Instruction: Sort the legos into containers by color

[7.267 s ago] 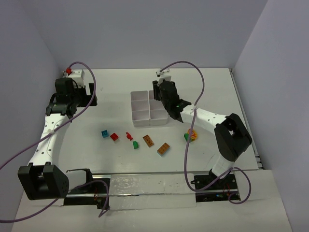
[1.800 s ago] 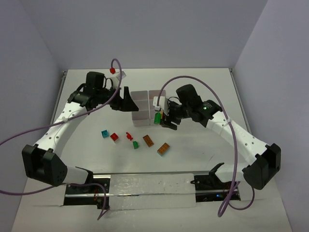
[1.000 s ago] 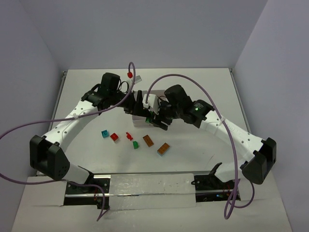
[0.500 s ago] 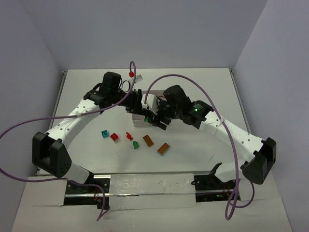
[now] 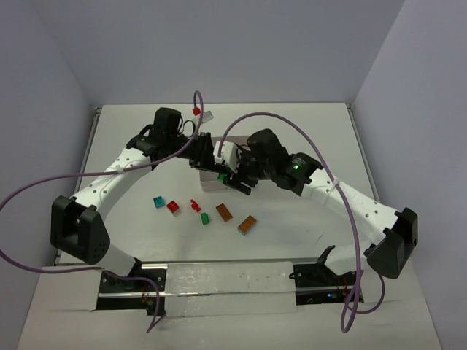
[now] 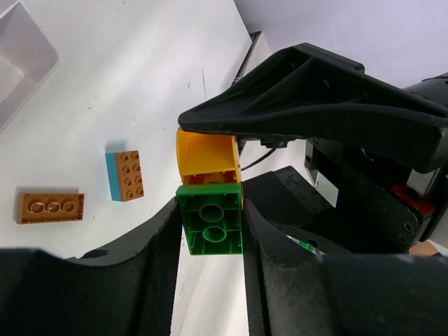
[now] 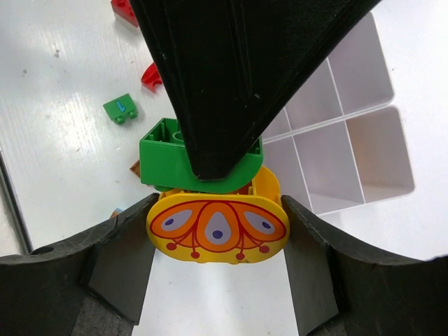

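The two grippers meet just above the near edge of the containers (image 7: 336, 124), a white tray of square compartments. My right gripper (image 7: 218, 210) is shut on a yellow piece (image 7: 217, 227) printed with an orange pattern. A green brick (image 7: 164, 164) is stuck to that piece. My left gripper (image 6: 211, 210) has both pads against the green brick (image 6: 210, 224), with the yellow piece (image 6: 206, 157) just beyond it. From above, the green brick (image 5: 222, 176) shows between left gripper (image 5: 211, 159) and right gripper (image 5: 235, 179). Loose legos lie on the table in front of the tray.
On the table lie a teal lego (image 5: 157, 200), a red brick (image 5: 173, 206), a red piece (image 5: 195, 205), a small green one (image 5: 205, 217) and two orange-brown ones (image 5: 224, 212) (image 5: 247, 224). Both arms hide most of the tray from above.
The left gripper's jaws have narrowed onto the green brick. The right arm has barely moved over the last second, but the left is still moving; before that they came together at the tray.
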Tool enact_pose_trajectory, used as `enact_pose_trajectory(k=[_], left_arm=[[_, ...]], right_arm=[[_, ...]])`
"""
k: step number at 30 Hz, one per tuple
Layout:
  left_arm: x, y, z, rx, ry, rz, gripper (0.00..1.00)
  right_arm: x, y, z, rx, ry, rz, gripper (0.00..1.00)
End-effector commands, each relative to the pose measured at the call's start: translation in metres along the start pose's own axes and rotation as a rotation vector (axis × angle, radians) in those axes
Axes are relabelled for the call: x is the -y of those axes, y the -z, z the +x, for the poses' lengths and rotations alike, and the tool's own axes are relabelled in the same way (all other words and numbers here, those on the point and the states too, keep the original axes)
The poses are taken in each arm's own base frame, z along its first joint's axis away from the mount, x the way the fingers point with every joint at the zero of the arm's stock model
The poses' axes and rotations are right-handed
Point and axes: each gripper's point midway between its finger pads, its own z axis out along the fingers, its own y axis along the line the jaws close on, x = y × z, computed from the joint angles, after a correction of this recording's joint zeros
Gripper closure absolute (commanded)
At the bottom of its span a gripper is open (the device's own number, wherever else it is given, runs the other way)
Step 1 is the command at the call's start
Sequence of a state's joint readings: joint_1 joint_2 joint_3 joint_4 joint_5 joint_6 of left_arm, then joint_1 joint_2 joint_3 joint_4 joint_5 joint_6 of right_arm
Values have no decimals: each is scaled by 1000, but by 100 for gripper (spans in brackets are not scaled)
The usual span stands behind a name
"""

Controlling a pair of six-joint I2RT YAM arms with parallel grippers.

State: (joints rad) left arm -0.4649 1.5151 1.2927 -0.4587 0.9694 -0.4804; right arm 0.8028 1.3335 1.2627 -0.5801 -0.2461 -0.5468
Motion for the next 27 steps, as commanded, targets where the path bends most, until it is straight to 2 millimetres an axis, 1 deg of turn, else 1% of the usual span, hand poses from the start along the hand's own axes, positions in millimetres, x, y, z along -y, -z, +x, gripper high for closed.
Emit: enact_pose_trajectory(k=[1, 5, 7, 10, 11, 13, 14, 15, 16, 17, 18, 19, 20, 21, 22, 23, 24, 27], left_arm=[[11, 14, -10, 41, -35, 62, 100], [-12, 40, -30, 131, -13, -11, 100], [-20, 51, -37, 165, -8, -36, 100], [-29, 70, -50, 219, -16, -79, 100], [-30, 74, -54, 233, -25, -93, 100], [-34, 82, -61, 268, -52, -137, 100], [-34, 87, -64, 286, -69, -155, 100], [-34, 91, -67, 306, -84, -172, 100], [-37, 93, -69, 316, -87, -187, 100], [-39, 99, -72, 337, -93, -209, 100], [-39, 102, -74, 344, -95, -216, 100], [-41, 107, -77, 361, -98, -241, 100], [-41, 108, -78, 364, -101, -242, 100], [-42, 112, -81, 377, -108, -254, 100], [-41, 116, -85, 392, -115, -265, 100], [-40, 118, -87, 401, -123, -268, 100], [-39, 121, -90, 411, -132, -273, 100], [-34, 127, -99, 441, -151, -282, 100]], right_arm=[[10, 9, -16, 73, 7, 73, 100], [10, 12, -7, 65, 4, 93, 100], [11, 12, -1, 57, -6, 99, 100], [19, 12, 6, 47, -50, 130, 100], [25, 12, 7, 49, -77, 150, 100], [49, 14, 3, 83, -227, 237, 100], [58, 13, 0, 98, -301, 264, 100], [65, 13, 0, 103, -357, 286, 100], [70, 13, 1, 98, -371, 306, 100], [78, 10, 0, 99, -443, 342, 100], [80, 6, -2, 102, -488, 349, 100], [91, 3, -1, 93, -563, 407, 100], [93, 0, -4, 98, -604, 410, 100], [99, -3, -3, 88, -654, 443, 100], [107, -14, 5, 39, -709, 491, 100], [111, -12, 0, 45, -748, 506, 100], [120, -17, 3, 19, -813, 557, 100], [136, -35, 11, -20, -900, 637, 100]])
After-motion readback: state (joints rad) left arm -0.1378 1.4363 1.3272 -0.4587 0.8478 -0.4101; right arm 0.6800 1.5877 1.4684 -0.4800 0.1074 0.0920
